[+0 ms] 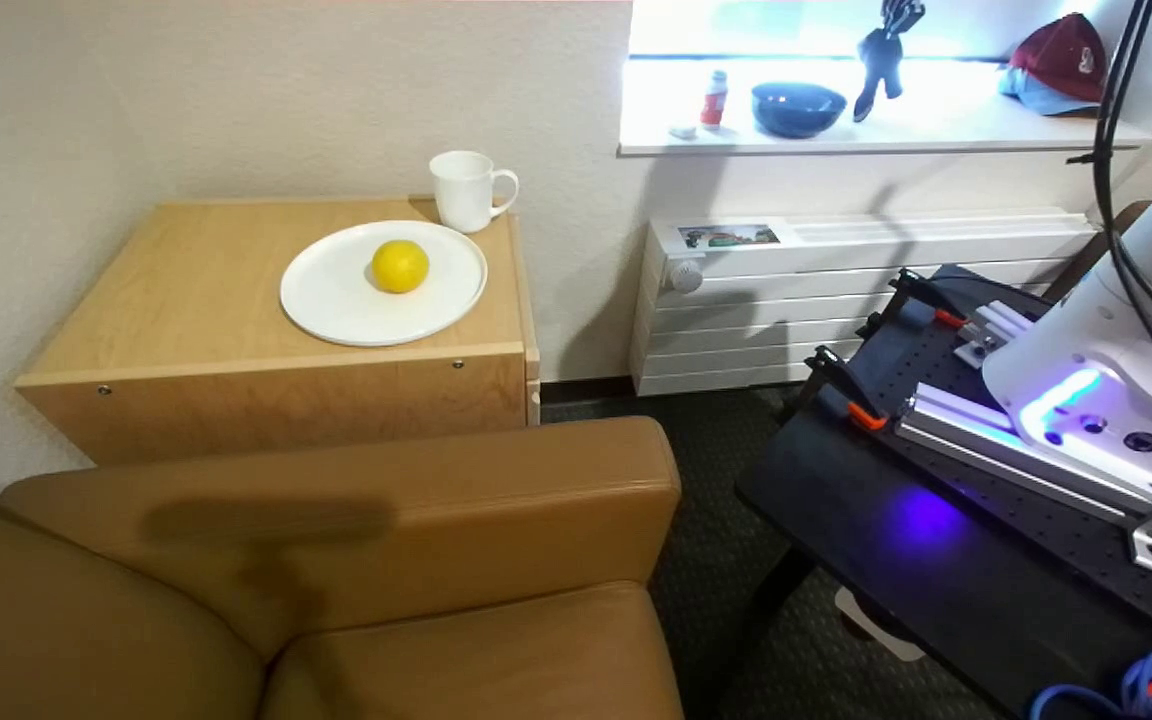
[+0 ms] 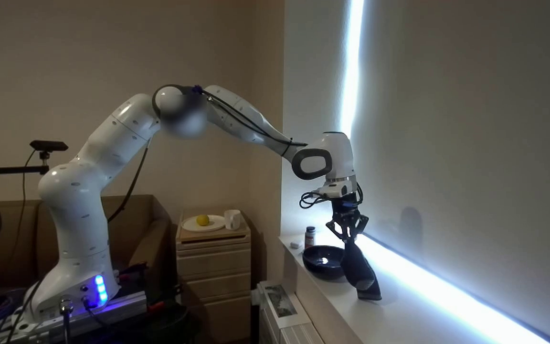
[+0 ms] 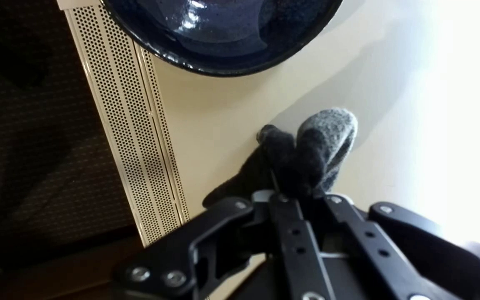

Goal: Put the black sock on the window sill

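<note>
Clearly pinches the fuzzy black sock point(image 2: 357, 265) in a nearly closed hand point(image 2: 349, 237) over the smooth window sill point(image 1: 946, 122) (cannot tell if touching), right of a round, glossy bowl point(image 1: 796, 118), far from a plate point(image 1: 321, 290) holding a yellow ball point(image 1: 400, 267).

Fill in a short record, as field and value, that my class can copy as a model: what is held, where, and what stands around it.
Held: black sock, pinched between the fingers
Sock position: hanging over the window sill; contact with it unclear
Also on sill: blue bowl, small bottle, maroon cap
Below sill: white radiator
On cabinet: white plate bearing a round yellow thing; white mug beside the plate
Task status: sock not yet released
</note>
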